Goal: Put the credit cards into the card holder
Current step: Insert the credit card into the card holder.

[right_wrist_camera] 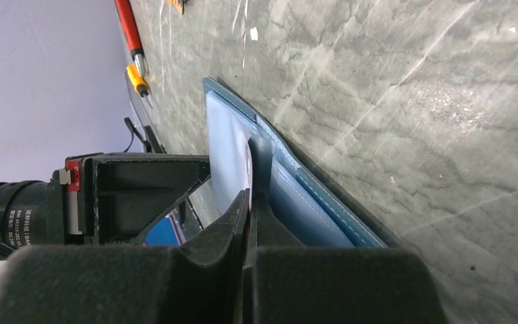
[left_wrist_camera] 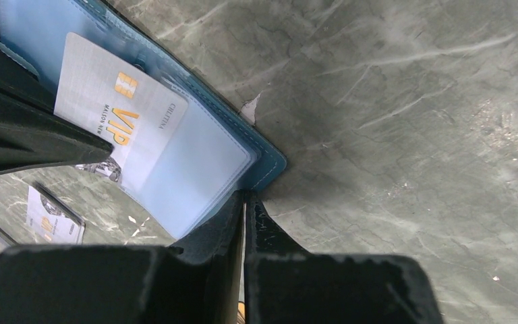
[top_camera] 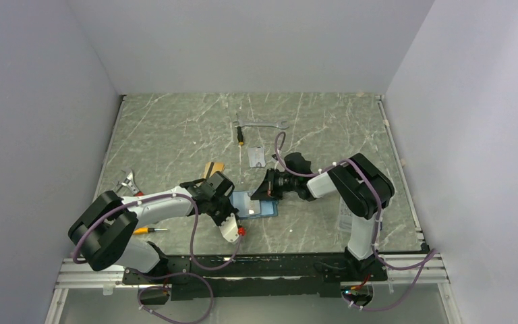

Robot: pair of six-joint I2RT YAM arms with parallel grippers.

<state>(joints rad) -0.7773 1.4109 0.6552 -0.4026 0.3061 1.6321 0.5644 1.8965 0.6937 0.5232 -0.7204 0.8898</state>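
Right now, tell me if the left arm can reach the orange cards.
Probably yes: the orange cards lie just beyond the left arm, nothing between, but its jaws must first release the card holder.

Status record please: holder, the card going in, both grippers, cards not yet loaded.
holder: open, inner pockets facing up
card: pale, marked VIP, partly inside a clear pocket, one end out
right gripper: shut, apparently on the card's free end
left gripper: shut, tips at the holder's corner edge; cannot tell if it pinches it
spare cards: orange-gold, lying beyond the left gripper, apart from the holder
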